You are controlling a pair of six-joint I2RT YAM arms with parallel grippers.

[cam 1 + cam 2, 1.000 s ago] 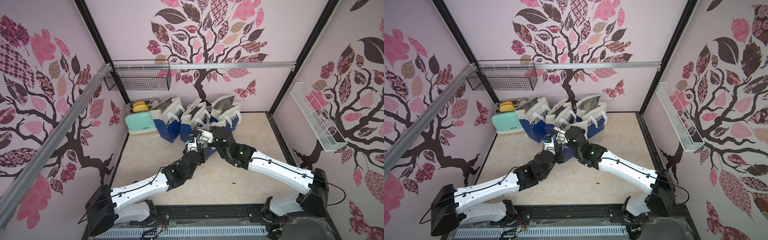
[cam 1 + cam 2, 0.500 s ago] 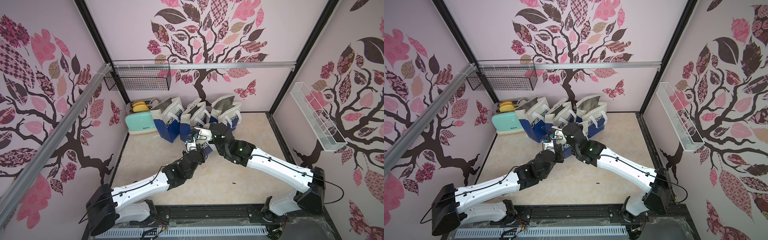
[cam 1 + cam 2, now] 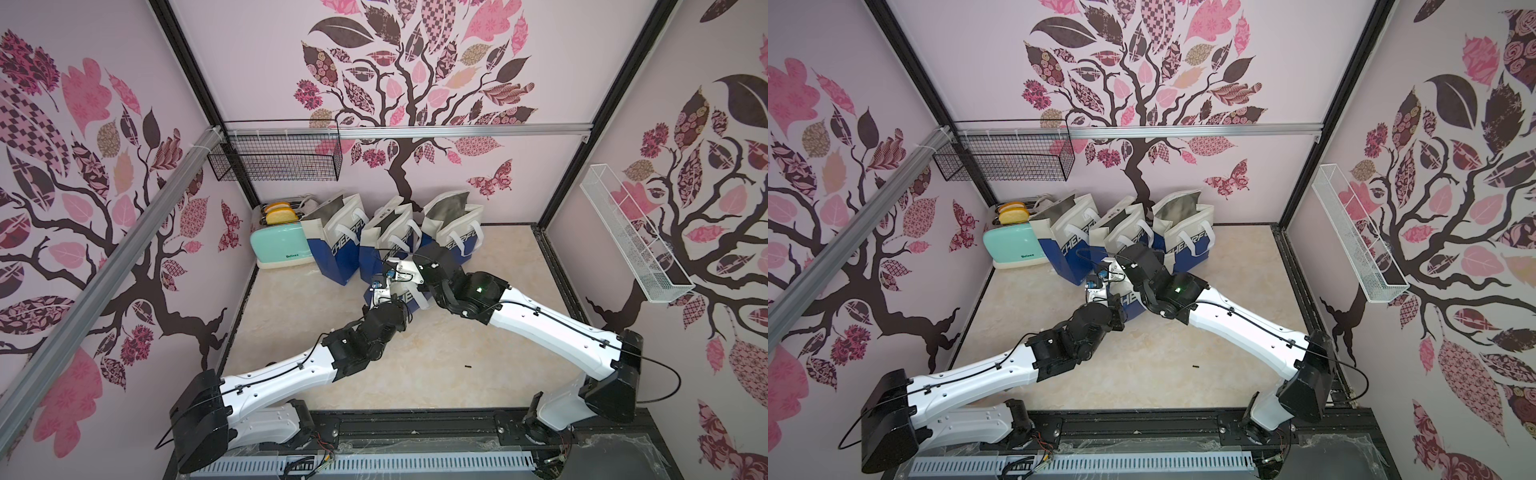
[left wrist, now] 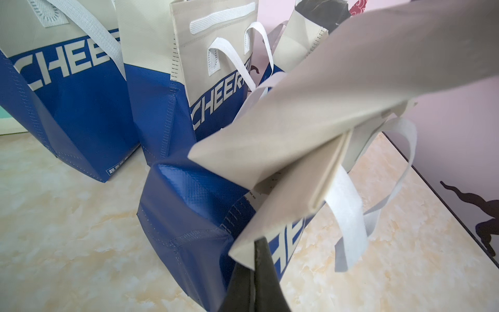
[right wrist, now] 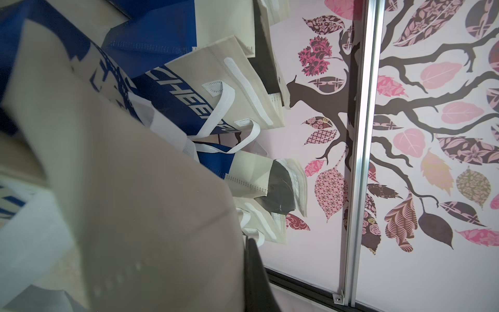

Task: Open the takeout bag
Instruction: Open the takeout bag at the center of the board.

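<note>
The takeout bag (image 3: 409,296) (image 3: 1128,306), blue below and beige above with white handles, stands tilted mid-floor between my two wrists. In the left wrist view its blue base (image 4: 189,216) rests on the marble floor. There my left gripper (image 4: 255,252) is shut on a corner of its beige top edge (image 4: 272,216). My right gripper (image 5: 249,244) is shut on the opposite beige panel (image 5: 140,205). The two beige panels stand a little apart in a narrow fold. In both top views the wrists hide the fingertips.
Three similar bags (image 3: 337,245) (image 3: 388,237) (image 3: 453,226) stand open along the back wall, close behind the held one. A mint toaster (image 3: 280,249) with bread sits back left. A black wire basket (image 3: 276,156) and a white one (image 3: 631,245) hang on the walls.
My right wrist has turned slightly, its gripper staying in place. The left arm has barely moved. Both grippers stay shut.
</note>
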